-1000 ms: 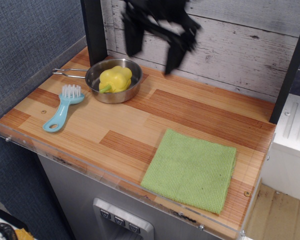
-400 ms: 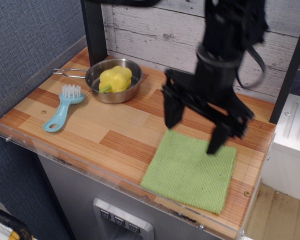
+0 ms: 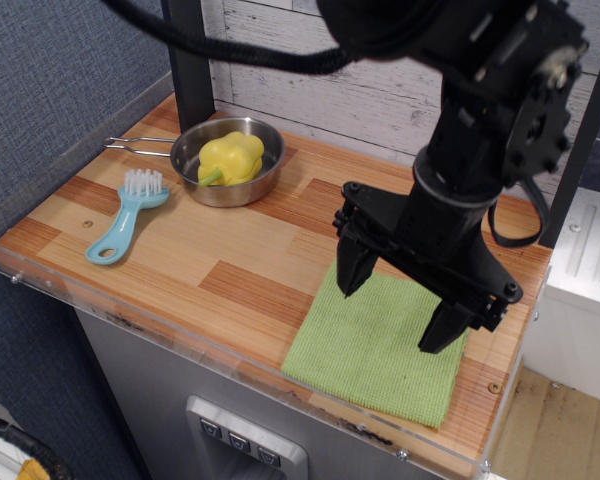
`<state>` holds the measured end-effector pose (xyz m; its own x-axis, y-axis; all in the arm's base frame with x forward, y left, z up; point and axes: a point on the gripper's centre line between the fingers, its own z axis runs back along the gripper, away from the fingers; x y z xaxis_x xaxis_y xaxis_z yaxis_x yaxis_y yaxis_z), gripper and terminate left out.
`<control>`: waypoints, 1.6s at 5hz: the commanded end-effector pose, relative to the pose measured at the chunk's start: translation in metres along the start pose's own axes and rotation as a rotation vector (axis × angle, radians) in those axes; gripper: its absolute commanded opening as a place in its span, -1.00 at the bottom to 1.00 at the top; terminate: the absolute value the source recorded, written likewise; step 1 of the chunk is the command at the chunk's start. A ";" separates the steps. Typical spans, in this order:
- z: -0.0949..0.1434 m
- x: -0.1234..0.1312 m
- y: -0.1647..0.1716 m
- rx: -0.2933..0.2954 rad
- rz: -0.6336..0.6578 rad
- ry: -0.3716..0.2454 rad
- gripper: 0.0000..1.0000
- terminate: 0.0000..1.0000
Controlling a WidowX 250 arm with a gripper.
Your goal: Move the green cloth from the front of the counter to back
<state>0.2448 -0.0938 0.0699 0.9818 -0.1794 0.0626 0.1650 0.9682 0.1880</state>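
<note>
Tool [image 3: 395, 308] hangs spread wide over the green cloth [image 3: 365, 355], which lies flat at the bench's [image 3: 230, 250] front right. Soft, light and limp, it likely needs a pinch mid-fabric or at an edge.

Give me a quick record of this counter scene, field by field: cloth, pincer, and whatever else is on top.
green cloth: flat at the counter's front right, not yet moved back
pincer: open, fingers spread above the cloth
counter: striped wood top, clear rim
steel bowl: back left, holding a yellow pepper
blue brush: left, in front of the bowl
</note>
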 end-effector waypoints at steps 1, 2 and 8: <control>-0.005 -0.001 0.004 -0.017 0.030 -0.069 1.00 -1.00; -0.016 -0.004 0.005 -0.052 0.010 -0.091 1.00 -1.00; -0.084 -0.004 0.002 -0.233 -0.101 -0.013 1.00 -1.00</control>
<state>0.2572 -0.0790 0.0040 0.9621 -0.2480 0.1134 0.2538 0.9664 -0.0397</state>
